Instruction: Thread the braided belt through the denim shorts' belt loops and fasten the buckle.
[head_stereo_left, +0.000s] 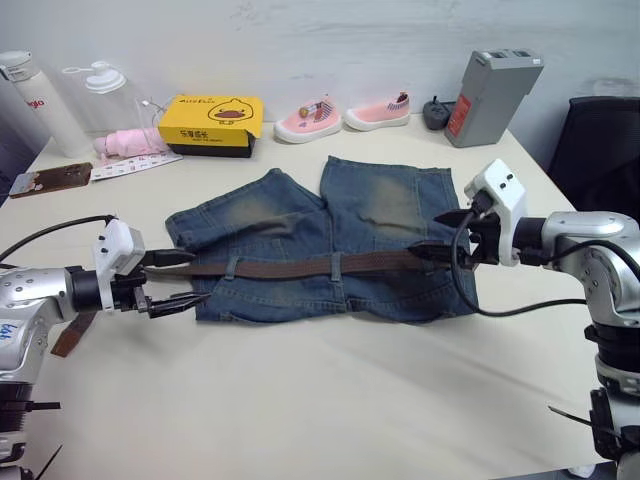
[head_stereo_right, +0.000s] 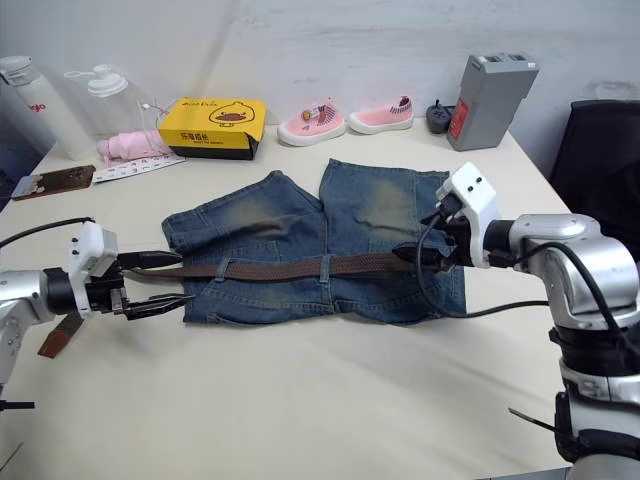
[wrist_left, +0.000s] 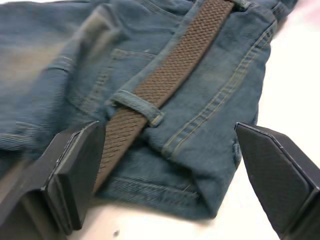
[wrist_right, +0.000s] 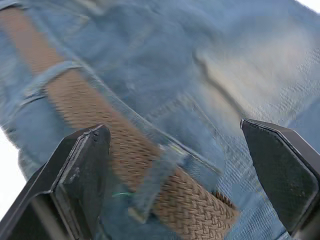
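- While the denim shorts (head_stereo_left: 330, 240) lie flat at the middle of the counter (head_stereo_left: 330, 400), the braided belt (head_stereo_left: 310, 266) runs across their waistband from 9 to 3 o'clock, passing under the belt loops (head_stereo_left: 336, 265).
- Left tool (head_stereo_left: 170, 280) sits at the shorts' 9 o'clock edge with its black fingers (wrist_left: 75, 175) spread wide, one on each side of the strap, holding nothing.
- Beyond that tool, the belt's loose brown end (head_stereo_left: 70, 335) trails over the counter at about 8 o'clock.
- Right tool (head_stereo_left: 440, 235) hangs over the shorts' 3 o'clock end, fingers (wrist_right: 82, 165) parted wide over the woven strap and one loop, nothing held.
- I cannot tell where the buckle lies.
- At 12 o'clock along the far edge stand a yellow box (head_stereo_left: 212, 123), a pair of pink shoes (head_stereo_left: 340, 116) and a grey box (head_stereo_left: 492, 95); two bottles (head_stereo_left: 60, 95) stand at 10 o'clock.
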